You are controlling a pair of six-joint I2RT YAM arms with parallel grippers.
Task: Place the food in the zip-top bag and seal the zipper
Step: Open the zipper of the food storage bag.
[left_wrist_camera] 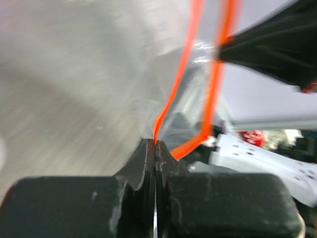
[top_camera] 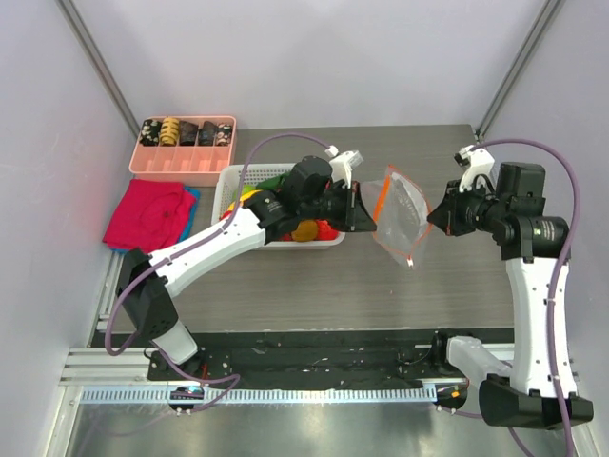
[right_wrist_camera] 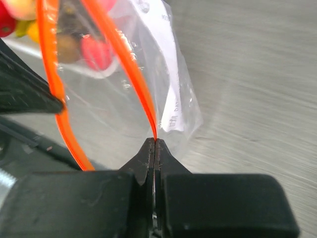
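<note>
The clear zip-top bag [top_camera: 402,214] hangs in the air over the table between my two grippers, with its mouth pulled open. The orange-red zipper [top_camera: 380,200] shows as two separate strips in the left wrist view [left_wrist_camera: 184,62] and the right wrist view [right_wrist_camera: 126,59]. My left gripper [top_camera: 369,217] is shut on one strip [left_wrist_camera: 155,143]. My right gripper [top_camera: 433,217] is shut on the other strip [right_wrist_camera: 154,140]. The bag looks empty apart from a white label. The food [top_camera: 304,229] lies in the white basket [top_camera: 228,186] under my left arm, partly hidden.
A pink divided tray [top_camera: 183,162] with dark and tan rolls stands at the back left. A red and blue cloth [top_camera: 147,214] lies left of the basket. The grey wooden table [top_camera: 314,286] runs to the black strip at the near edge.
</note>
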